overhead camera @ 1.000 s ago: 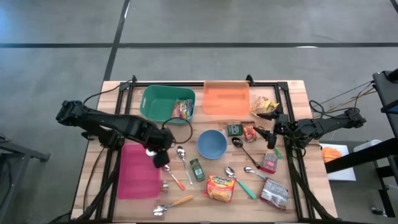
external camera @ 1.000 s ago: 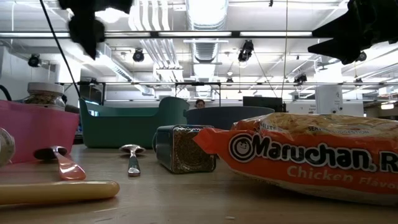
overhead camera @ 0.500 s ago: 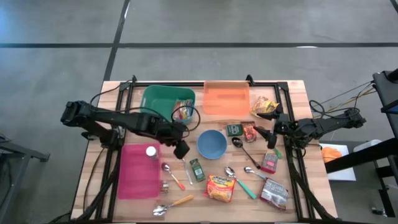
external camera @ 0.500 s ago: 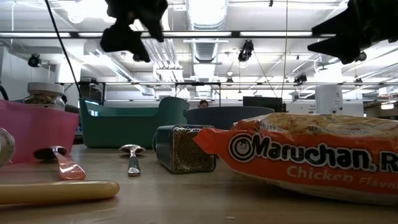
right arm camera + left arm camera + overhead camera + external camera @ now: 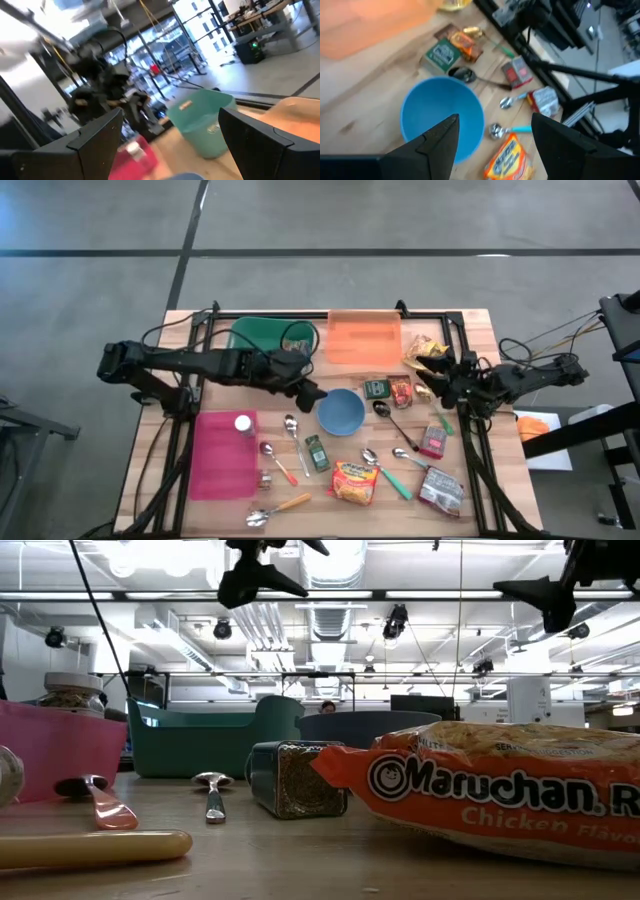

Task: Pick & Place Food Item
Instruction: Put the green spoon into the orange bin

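Note:
My left gripper (image 5: 316,394) hangs open and holds nothing, just left of the blue bowl (image 5: 341,412); its wrist view shows the bowl (image 5: 442,117) below the spread fingers. It also shows at the top of the low view (image 5: 262,570). My right gripper (image 5: 432,380) is open and holds nothing at the table's right, raised, near the red packet (image 5: 402,393). A jar with a white lid (image 5: 243,423) stands in the pink tray (image 5: 222,465). A ramen packet (image 5: 355,482) and a dark spice jar (image 5: 317,452) lie on the table.
At the far side stand a green bin (image 5: 262,345) with a snack packet and an orange tray (image 5: 364,338). A green box (image 5: 377,388), a yellow bag (image 5: 425,348), a pink packet (image 5: 433,440), a silver packet (image 5: 440,490) and several spoons lie scattered.
My left gripper has gone from above the pink tray toward the table's right and far side and a little up, to beside the blue bowl, and has tipped from pointing down to slanting forward. The white-lidded jar stays in the pink tray. My right gripper has rolled and tipped upward in place.

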Controlling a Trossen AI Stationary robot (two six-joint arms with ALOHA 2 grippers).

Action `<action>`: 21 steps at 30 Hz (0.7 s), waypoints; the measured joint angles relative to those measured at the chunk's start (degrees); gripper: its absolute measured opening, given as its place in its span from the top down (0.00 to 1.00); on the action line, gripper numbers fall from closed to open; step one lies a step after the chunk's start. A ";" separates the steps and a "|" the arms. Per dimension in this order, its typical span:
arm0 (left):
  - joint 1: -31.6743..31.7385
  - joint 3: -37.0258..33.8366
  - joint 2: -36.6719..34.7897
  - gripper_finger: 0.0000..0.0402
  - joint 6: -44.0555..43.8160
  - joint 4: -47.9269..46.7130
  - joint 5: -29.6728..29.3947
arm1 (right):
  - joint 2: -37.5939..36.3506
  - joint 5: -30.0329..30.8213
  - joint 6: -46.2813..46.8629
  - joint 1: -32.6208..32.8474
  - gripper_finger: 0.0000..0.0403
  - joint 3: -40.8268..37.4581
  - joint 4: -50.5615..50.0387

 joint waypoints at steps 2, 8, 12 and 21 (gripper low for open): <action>0.98 0.02 0.00 0.38 0.05 0.42 -0.19 | -0.04 0.85 -0.30 0.00 0.19 0.02 0.60; 3.21 0.02 -0.62 0.38 1.91 0.20 -0.39 | -0.20 15.26 7.39 -0.04 0.19 0.02 1.64; 4.32 0.02 -1.22 0.38 5.37 0.19 -0.28 | -0.09 14.39 7.39 -0.04 0.19 0.38 1.41; 8.72 0.02 -2.03 0.38 8.85 0.17 0.99 | 5.07 13.62 23.13 0.00 0.19 16.00 -28.80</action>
